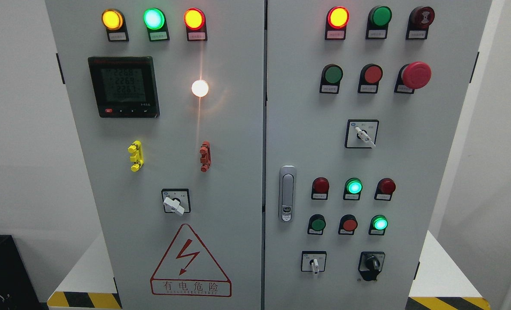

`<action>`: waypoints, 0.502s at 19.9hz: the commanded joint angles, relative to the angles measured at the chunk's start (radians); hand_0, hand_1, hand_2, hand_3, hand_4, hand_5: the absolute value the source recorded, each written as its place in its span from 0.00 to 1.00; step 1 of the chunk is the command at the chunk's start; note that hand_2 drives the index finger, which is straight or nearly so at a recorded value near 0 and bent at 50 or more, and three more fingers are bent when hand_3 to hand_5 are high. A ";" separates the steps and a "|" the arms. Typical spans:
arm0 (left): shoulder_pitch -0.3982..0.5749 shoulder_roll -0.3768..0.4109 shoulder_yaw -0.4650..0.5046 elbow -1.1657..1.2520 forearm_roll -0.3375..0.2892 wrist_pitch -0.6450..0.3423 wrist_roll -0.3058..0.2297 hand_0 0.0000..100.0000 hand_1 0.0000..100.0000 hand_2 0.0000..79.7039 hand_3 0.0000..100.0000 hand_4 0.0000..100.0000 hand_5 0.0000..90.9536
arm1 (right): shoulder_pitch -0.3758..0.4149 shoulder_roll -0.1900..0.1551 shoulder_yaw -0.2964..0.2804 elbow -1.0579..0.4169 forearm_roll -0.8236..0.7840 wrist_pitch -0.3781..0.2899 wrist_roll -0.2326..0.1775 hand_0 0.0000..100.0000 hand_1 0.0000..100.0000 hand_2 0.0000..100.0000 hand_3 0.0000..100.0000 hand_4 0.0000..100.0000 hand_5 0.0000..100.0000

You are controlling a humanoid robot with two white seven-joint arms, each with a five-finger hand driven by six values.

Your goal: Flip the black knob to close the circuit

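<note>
Black knob (372,261) at cabinet door's (432,172) lower right corner, pointer roughly upright, untouched. No hand in view, so grip state and nearer arm impossible to tell.

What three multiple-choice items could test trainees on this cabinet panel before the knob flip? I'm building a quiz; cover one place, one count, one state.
1. Where is the black rotary knob?
A. Top left of the left door
B. Bottom right of the right door
C. Beside the digital meter

2. How many round lamps line the top row of the grey left door?
A. Three
B. Five
C. One

3. What state is the round green lamp in that row?
A. Dark
B. Covered
C. Lit

Answers: 1 B, it sits low on the right door, right of a white-handled switch. 2 A, amber, green and red lamps. 3 C, it glows brightly.
</note>
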 commanded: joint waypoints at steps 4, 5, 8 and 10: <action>0.023 0.000 0.000 -0.029 0.000 0.001 0.000 0.12 0.56 0.00 0.00 0.00 0.00 | 0.017 0.001 0.000 -0.270 0.013 -0.035 -0.024 0.00 0.12 0.13 0.23 0.17 0.00; 0.023 0.000 0.000 -0.029 0.000 0.001 0.000 0.12 0.56 0.00 0.00 0.00 0.00 | 0.029 0.001 0.004 -0.319 0.015 -0.033 -0.032 0.00 0.12 0.15 0.28 0.23 0.00; 0.023 0.000 0.000 -0.029 0.000 0.001 0.000 0.12 0.56 0.00 0.00 0.00 0.00 | 0.054 0.000 -0.002 -0.446 0.100 -0.030 -0.052 0.00 0.12 0.22 0.37 0.31 0.06; 0.023 0.000 0.000 -0.029 0.000 0.001 0.000 0.12 0.56 0.00 0.00 0.00 0.00 | 0.055 0.000 -0.010 -0.492 0.197 -0.030 -0.081 0.00 0.12 0.23 0.39 0.33 0.10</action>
